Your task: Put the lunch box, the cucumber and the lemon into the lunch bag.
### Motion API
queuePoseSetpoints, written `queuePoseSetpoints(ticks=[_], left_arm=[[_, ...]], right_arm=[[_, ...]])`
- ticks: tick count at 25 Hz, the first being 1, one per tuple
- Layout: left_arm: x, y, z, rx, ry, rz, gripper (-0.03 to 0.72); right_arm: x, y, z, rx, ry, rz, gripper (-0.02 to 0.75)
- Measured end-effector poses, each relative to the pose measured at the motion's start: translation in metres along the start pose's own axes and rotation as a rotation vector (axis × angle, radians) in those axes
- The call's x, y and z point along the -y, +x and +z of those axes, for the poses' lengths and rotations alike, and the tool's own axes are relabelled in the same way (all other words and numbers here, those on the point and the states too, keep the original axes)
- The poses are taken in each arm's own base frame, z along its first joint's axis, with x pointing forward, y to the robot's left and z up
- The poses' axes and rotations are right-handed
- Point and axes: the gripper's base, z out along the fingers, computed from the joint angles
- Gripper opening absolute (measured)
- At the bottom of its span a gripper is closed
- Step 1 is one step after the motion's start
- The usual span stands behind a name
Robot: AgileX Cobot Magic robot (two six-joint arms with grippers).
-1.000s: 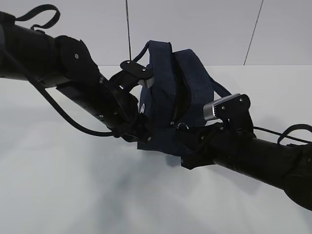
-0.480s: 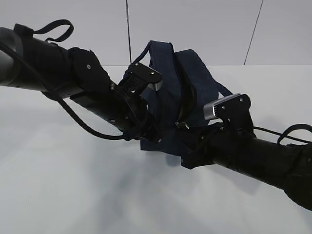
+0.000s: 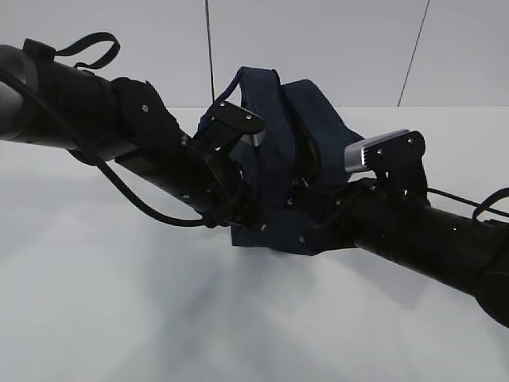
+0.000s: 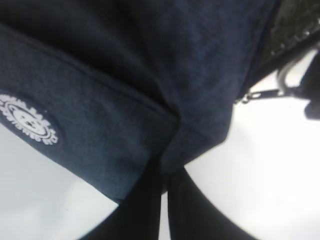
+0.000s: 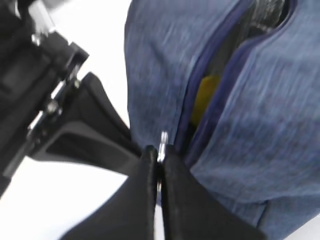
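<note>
The dark navy lunch bag [image 3: 270, 135] stands mid-table with its handles up. My left gripper [image 3: 248, 221] is shut on the fabric at the bag's lower corner [image 4: 172, 142], beside the white round logo [image 4: 27, 120]. My right gripper [image 5: 161, 150] is shut on the silver zipper ring pull [image 5: 163, 139] at the bag's front [image 3: 299, 189]. The zipper is partly open, and the yellow lemon [image 5: 205, 97] shows inside the gap. The cucumber is hidden. A pale, blurred glint high in the gap may be the lunch box; I cannot tell.
The white table [image 3: 119, 318] surrounds the bag. Both black arms cross in front of the bag, the left one [image 3: 95, 119] from the left and the right one [image 3: 429, 239] from the right. A grey wall stands behind.
My left arm closed in on the bag's corner, then held still. My right gripper has moved up along the bag's front with the ring pull.
</note>
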Motion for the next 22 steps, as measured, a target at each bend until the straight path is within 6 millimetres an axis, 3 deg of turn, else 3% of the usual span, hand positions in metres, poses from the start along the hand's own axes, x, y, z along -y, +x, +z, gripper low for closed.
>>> queuePoseSetpoints(ticks=[12, 22], left_arm=[[0.001, -0.001, 0.000, 0.008, 0.015, -0.042, -0.009], [0.002, 0.002, 0.001, 0.000, 0.018, -0.050, -0.009]], right_arm=[[0.002, -0.018, -0.004, 0.017, 0.050, -0.021, 0.000], [0.003, -0.053, 0.002, 0.040, 0.075, -0.049, 0.000]])
